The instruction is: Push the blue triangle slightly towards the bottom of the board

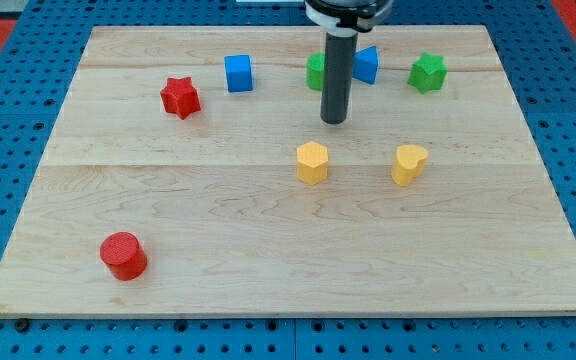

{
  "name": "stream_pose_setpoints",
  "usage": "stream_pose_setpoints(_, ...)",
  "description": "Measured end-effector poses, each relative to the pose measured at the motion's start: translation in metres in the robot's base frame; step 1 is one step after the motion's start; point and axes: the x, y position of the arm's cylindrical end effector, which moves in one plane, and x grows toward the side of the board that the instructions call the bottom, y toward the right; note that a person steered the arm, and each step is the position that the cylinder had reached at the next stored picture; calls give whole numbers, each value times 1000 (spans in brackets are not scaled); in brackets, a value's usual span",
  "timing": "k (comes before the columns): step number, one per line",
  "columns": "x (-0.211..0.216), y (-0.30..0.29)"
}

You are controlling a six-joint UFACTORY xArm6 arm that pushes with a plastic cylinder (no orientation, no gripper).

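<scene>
The blue triangle (pixel 367 64) lies near the view's top, just right of the dark rod, which hides its left part. My tip (pixel 334 120) rests on the board below and slightly left of the blue triangle, apart from it. A green block (pixel 315 71) sits right behind the rod on its left side, partly hidden.
A blue cube (pixel 238 73) and a red star (pixel 180 97) lie at the top left. A green star (pixel 428 72) is at the top right. A yellow hexagon (pixel 312 162) and a yellow heart-like block (pixel 408 163) sit mid-board. A red cylinder (pixel 123 255) is at the bottom left.
</scene>
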Motion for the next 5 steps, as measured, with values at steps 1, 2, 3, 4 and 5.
stream_pose_setpoints(1,21,84)
stream_pose_setpoints(2,-2,174)
stream_pose_setpoints(3,-58,219)
stream_pose_setpoints(4,-132,206)
stream_pose_setpoints(5,-171,123)
